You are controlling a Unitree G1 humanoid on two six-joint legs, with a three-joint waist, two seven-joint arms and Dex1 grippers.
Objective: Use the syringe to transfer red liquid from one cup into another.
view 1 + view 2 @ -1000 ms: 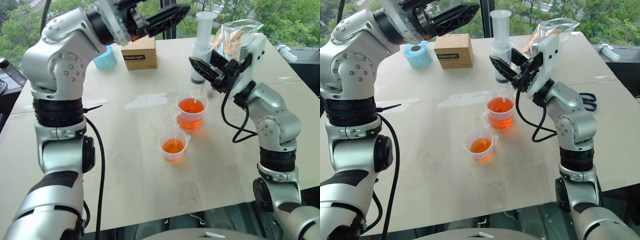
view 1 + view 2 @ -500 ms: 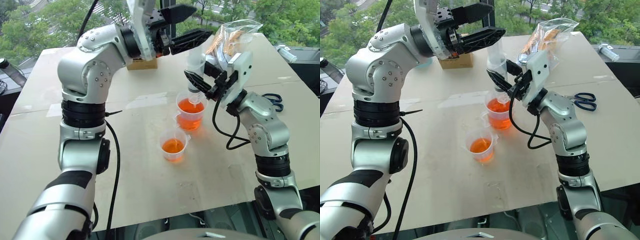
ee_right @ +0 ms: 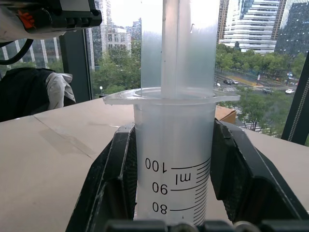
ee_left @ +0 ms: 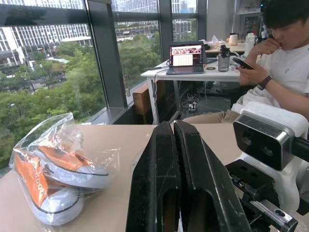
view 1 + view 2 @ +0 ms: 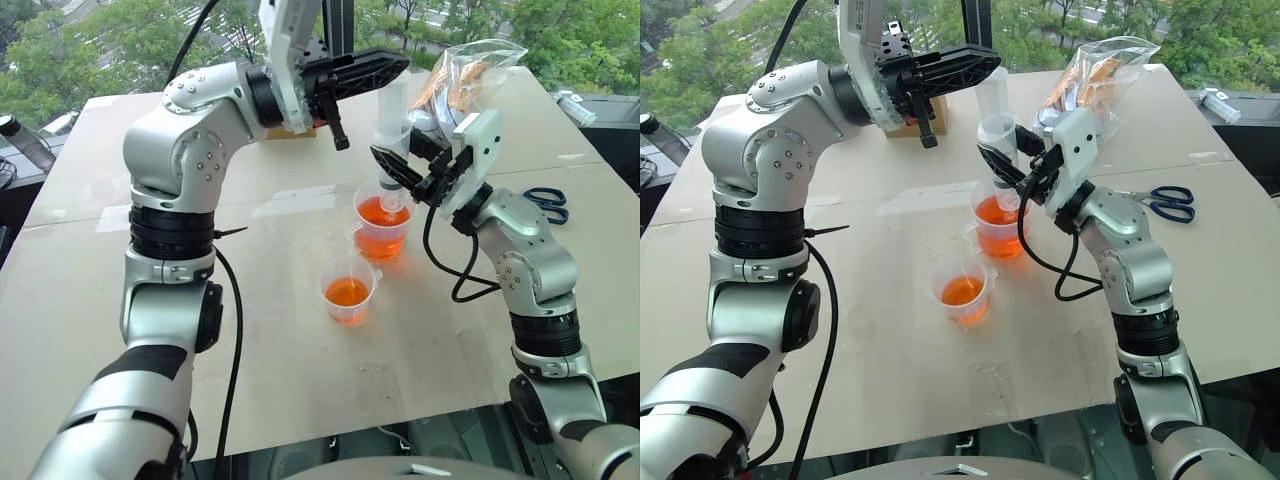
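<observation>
My right hand [image 5: 1005, 170] pinches the syringe [image 5: 997, 130] over the larger cup [image 5: 998, 222]. My left hand [image 5: 385, 68], fingers pressed together, sits at the syringe's twelve o'clock; pressing off-centre could tilt it and spill red liquid [image 5: 998, 215].

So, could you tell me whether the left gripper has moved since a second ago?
Yes. The left gripper swung from beside the cardboard box rightward to the syringe plunger, jaws now shut.

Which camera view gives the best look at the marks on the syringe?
The right wrist view: the syringe stands close between the right gripper's fingers, and its printed numbers can be read. The eye views show the whole syringe upright over the larger cup, but the marks are too small to read.
</observation>
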